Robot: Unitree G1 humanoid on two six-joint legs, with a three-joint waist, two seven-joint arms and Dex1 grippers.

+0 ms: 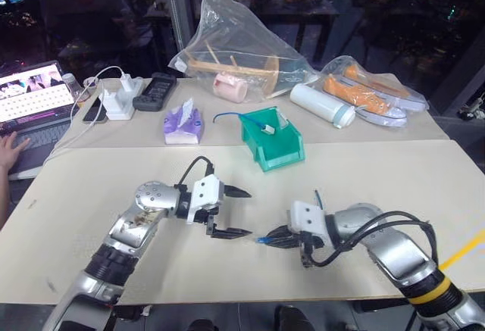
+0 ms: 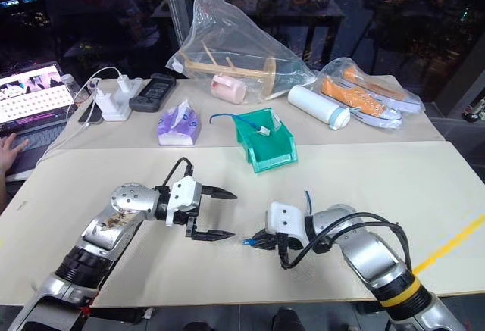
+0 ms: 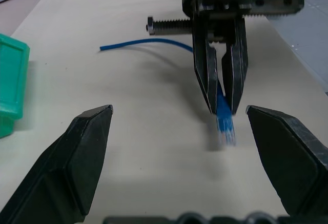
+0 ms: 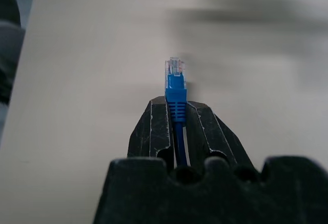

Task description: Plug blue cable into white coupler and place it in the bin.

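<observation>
Two pale beige rectangular tabletops (image 1: 379, 187) stand pushed together, a straight seam running across between them. Beyond the far edge, dark glass windows (image 1: 394, 13) show scattered night lights, split by a grey metal frame post (image 1: 179, 13). A yellow tape line (image 1: 462, 251) crosses the near right corner.

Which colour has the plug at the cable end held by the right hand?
Clear plug with blue boot, best in the right wrist view.

Laptop (image 1: 30, 100), white chargers (image 1: 120, 102), purple tissue pack (image 1: 183, 124), bagged wooden frame (image 1: 235, 62), orange shoes (image 1: 364, 95)
</observation>
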